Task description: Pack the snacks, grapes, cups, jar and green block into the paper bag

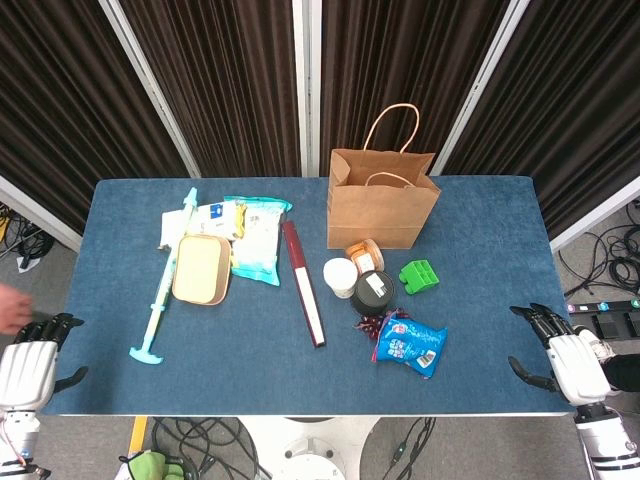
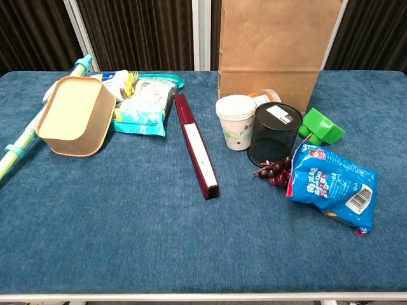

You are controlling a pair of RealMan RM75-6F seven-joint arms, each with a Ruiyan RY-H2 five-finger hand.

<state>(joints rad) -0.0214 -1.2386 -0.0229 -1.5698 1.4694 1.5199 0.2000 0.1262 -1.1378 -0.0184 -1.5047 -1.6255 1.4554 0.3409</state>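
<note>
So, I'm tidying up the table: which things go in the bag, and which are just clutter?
For the bag: blue snack packet, dark grapes, white paper cups, orange-lidded jar, green block.

Clutter: dark red flat box, tan tub, teal stick.

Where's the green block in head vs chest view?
Head view: green block right of centre, right of the black mesh cup.
Chest view: green block at right, below the paper bag.
Shared landmark: the paper bag behind it.
</note>
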